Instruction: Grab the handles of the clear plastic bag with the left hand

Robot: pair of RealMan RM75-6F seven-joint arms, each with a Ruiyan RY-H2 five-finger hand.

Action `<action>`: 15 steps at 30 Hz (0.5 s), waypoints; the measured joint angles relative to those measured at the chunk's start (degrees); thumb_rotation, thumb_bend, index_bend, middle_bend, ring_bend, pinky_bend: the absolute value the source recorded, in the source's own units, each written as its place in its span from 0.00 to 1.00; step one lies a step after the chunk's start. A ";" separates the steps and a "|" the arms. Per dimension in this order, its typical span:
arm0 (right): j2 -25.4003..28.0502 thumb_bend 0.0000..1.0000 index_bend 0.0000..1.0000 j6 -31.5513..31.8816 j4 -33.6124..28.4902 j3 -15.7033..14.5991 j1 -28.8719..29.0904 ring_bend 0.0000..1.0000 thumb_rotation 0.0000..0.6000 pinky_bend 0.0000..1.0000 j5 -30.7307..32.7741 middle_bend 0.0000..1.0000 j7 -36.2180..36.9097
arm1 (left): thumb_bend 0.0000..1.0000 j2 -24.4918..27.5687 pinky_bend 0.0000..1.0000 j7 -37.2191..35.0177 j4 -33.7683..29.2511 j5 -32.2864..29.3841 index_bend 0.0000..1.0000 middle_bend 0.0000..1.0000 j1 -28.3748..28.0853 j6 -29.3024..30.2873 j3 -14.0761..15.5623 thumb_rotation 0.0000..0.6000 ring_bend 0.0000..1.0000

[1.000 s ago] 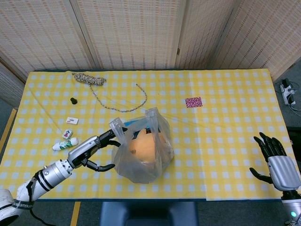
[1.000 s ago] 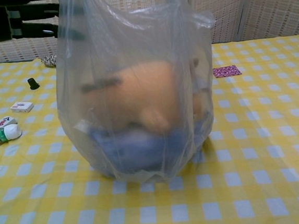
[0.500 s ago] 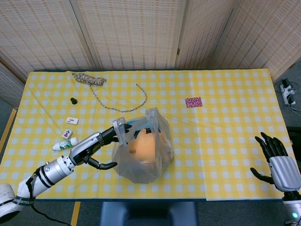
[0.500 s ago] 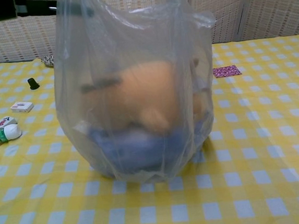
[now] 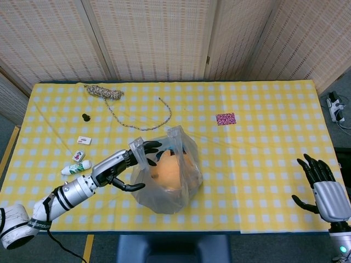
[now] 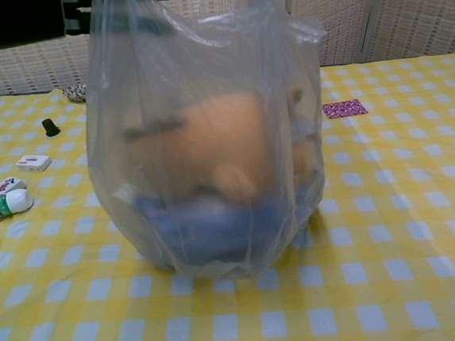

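The clear plastic bag point(image 5: 167, 178) stands upright near the table's front edge, holding something orange and something blue. Its two handles stick up: the left handle point(image 5: 137, 149) and the right handle point(image 5: 176, 135). My left hand point(image 5: 122, 167) is at the bag's left side with its fingers spread. The upper fingers point(image 5: 148, 146) reach across the left handle, and the thumb lies low against the bag's side. No grip has closed. In the chest view the bag point(image 6: 210, 156) fills the middle, and the left hand point(image 6: 78, 10) shows dark at the top left. My right hand point(image 5: 321, 183) hangs open by the table's right edge.
A patterned rope point(image 5: 118, 104) lies at the back left with a small black piece point(image 5: 85, 116) near it. A white card point(image 5: 84, 140), a tile point(image 5: 79, 155) and a green-white tube point(image 5: 75, 167) sit left of the hand. A pink patch point(image 5: 225, 118) lies back right.
My left hand has moved right and up toward the bag; its fingers now reach across the left handle. The bag has stayed in place. The right hand has stayed put.
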 measured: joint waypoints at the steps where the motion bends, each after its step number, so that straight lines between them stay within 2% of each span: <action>1: 0.04 0.25 0.00 -0.20 0.02 0.01 0.08 0.00 1.00 0.00 0.10 0.00 0.08 | 0.32 -0.30 0.25 -0.30 0.34 0.00 0.07 0.07 -0.30 -0.22 -0.04 1.00 0.08; 15: 0.42 0.25 0.00 -0.41 0.04 0.00 0.08 0.00 1.00 0.00 0.38 0.00 0.68 | 0.32 -2.93 0.25 -1.85 3.02 -0.50 0.07 0.08 -3.22 -2.44 0.18 1.00 0.07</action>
